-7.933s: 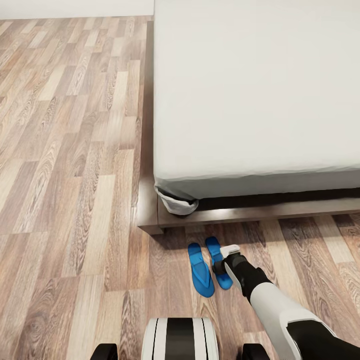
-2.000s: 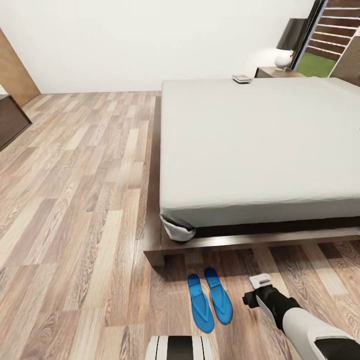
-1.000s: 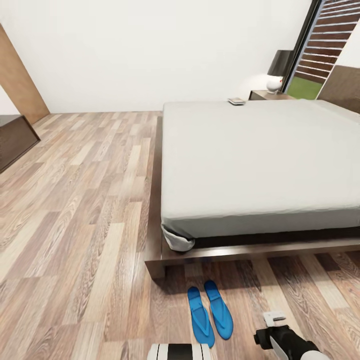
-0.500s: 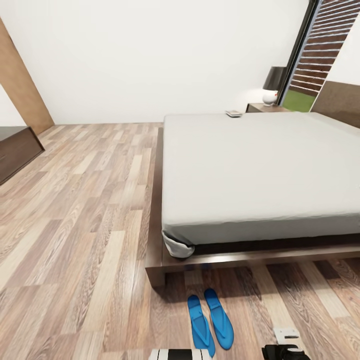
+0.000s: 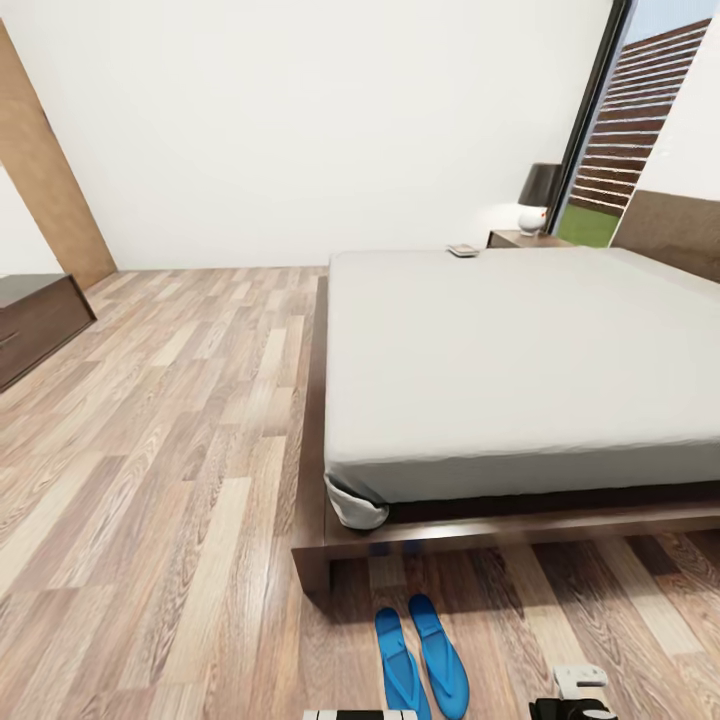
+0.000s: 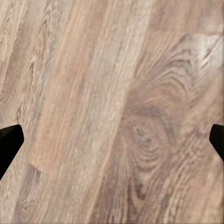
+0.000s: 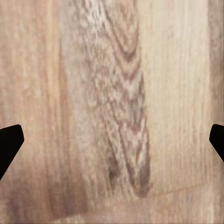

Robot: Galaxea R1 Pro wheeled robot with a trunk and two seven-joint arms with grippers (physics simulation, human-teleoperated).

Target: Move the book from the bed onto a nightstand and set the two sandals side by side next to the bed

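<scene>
The two sandals (image 5: 422, 665) lay side by side on the floor (image 5: 150, 450) just off the bed (image 5: 520, 360) frame's near corner. The book (image 5: 463, 250) sat at the bed's far edge, near the nightstand (image 5: 525, 239) and its lamp (image 5: 538, 198). The left gripper (image 6: 112, 140) and right gripper (image 7: 112, 140) hung over floorboards, jaws wide apart, holding nothing.

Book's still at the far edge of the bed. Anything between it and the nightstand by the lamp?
Nothing visible. The book lies at the mattress's far edge, close to the nightstand. The lamp takes part of its top. The bed lies between the right gripper and the book.
</scene>
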